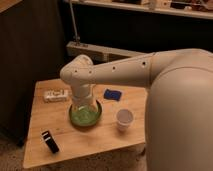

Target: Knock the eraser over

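Observation:
The eraser (49, 141) is a slim black block with a thin pale strip on its upper left edge. It sits near the front left of the wooden table (105, 137). My gripper (85, 106) hangs from the white arm (120, 70), pointing down over a green bowl (86, 116) at the table's middle. It is to the right of the eraser and farther back, well apart from it.
A white cup (124, 119) stands right of the bowl. A flat dark-blue pad (113, 94) lies behind the cup. A white packet with markings (55, 95) lies at the back left. A dark wall and a shelf stand behind the table.

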